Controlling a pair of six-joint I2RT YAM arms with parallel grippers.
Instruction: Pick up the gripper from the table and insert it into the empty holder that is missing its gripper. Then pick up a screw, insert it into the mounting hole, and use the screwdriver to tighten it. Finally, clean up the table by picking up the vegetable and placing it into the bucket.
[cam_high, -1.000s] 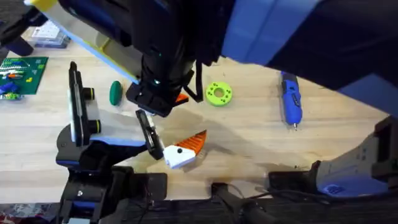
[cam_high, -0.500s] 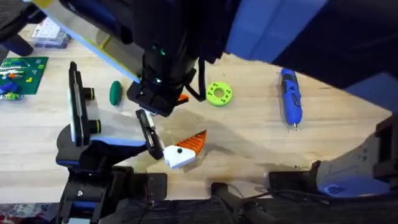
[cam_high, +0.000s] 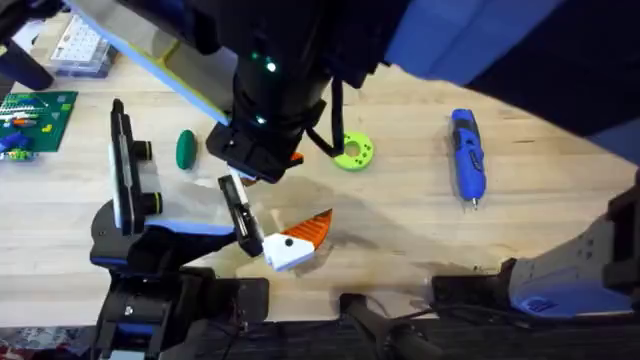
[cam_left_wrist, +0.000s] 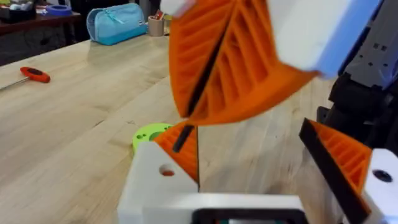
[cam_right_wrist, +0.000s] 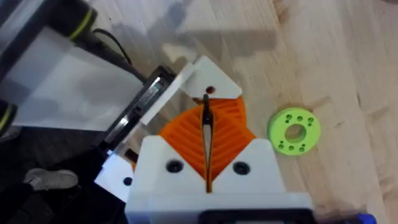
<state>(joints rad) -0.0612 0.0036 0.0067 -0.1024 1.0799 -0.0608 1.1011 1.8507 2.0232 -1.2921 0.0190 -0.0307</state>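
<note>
Even, fairly bright indoor light is falling on the pale wooden tabletop (cam_high: 400, 215) from above, and the wood is showing no hard glare. In the overhead view a large dark arm with blue panels (cam_high: 300, 60) is looming close under the lens, blurring heavily and casting a soft, broad shadow across the boards beneath it. The blue pen-shaped screwdriver (cam_high: 467, 157) is lying in clear light and staying fairly sharp. In the left wrist view the big orange ribbed wedge (cam_left_wrist: 230, 62) is sitting too near the lens and smearing out of focus, while the room behind is dimming.
</note>
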